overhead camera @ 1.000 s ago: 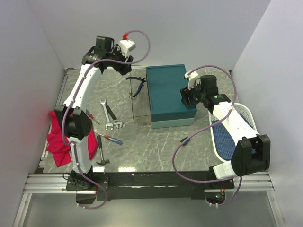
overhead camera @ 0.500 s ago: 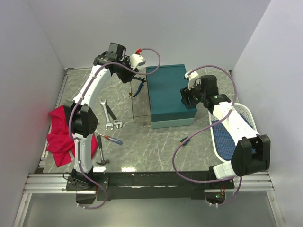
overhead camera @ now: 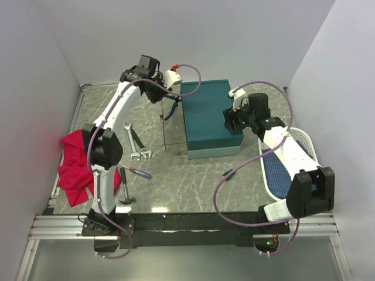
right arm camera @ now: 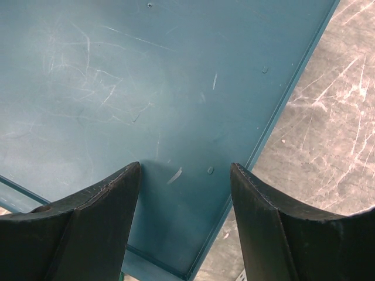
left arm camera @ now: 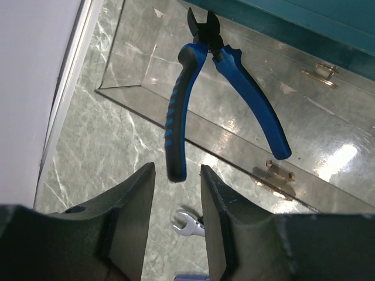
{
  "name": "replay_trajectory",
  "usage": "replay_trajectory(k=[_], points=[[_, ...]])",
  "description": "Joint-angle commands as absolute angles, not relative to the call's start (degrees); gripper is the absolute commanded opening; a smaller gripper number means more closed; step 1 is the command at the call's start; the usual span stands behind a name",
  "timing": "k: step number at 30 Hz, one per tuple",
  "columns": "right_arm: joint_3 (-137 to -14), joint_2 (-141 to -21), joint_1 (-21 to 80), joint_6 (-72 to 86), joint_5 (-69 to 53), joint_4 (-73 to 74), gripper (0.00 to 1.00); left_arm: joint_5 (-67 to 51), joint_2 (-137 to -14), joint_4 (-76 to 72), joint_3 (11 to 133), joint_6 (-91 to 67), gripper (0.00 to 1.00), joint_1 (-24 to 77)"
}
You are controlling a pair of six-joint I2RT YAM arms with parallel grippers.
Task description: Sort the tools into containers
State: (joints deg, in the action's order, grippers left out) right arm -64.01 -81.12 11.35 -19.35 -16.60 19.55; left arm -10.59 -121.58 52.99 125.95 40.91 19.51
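Where the counter (overhead camera: 193,181) meets the left wall: a red cloth (overhead camera: 69,167) lies bunched, partly under the left arm.
Near-left tools: the small black-handled hammer (overhead camera: 125,192) lies by the left arm's base, with the red-and-blue-handled screwdriver (overhead camera: 136,171) just beyond it; both are on bare counter, well apart from either container.
Wrenches: two silver wrenches (overhead camera: 136,142) lie close together in a narrow V, between the left arm and the clear panel.
Clear panel: a transparent sheet (left arm camera: 140,64) with small metal fittings lies flat, against the left side of the teal box.
Pliers: the blue-handled pliers (left arm camera: 206,41) rest on that sheet with handles splayed and nose toward the box wall, in neither container.
Left gripper (left arm camera: 177,170): partly spread, straddling the tip of one handle with a gap on each side, not pinching it.
Teal box (overhead camera: 205,111): mid-counter, its scratched teal top facing up.
Right gripper (right arm camera: 186,167): spread wide over the box's right edge, nothing between the jaws.
Basket: the white oval perforated basket (overhead camera: 304,146) with blue mesh sits far right; the right arm crosses it and hides much of the inside.
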Motion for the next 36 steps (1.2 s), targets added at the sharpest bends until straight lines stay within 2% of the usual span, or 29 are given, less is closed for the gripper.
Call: replay_trajectory(k=[1,5,9,12,16,24,31,36], points=[[-60.47,-82.00,10.99,-20.57,-14.59,24.96,0.70,-9.14,-122.60,51.42,126.39,41.92,0.42,20.56],[-60.29,-81.65,10.90,-20.57,-14.41,24.79,0.70,-7.21,-123.66,51.07,126.82,41.84,0.39,21.27],[-59.68,-81.12,10.64,-20.30,-14.41,24.61,0.70,-5.37,-125.07,51.59,128.23,41.75,0.30,21.62],[-59.15,-80.68,10.55,-20.22,-14.41,24.43,0.70,-4.05,-125.42,51.68,129.02,41.48,0.20,21.80],[-58.89,-80.59,10.46,-20.30,-14.33,24.35,0.70,-3.25,-124.81,51.68,129.20,41.66,0.01,21.80],[-59.68,-81.03,10.46,-20.22,-14.33,24.43,0.70,-2.02,-124.45,51.58,135.16,36.30,0.01,22.50],[-59.94,-81.56,10.46,-20.21,-14.50,24.26,0.70,-0.18,-123.84,53.00,133.68,35.60,0.01,25.58],[-60.12,-81.74,10.46,-20.39,-14.42,24.43,0.70,-3.16,-124.45,55.80,136.05,32.26,0.01,26.19]])
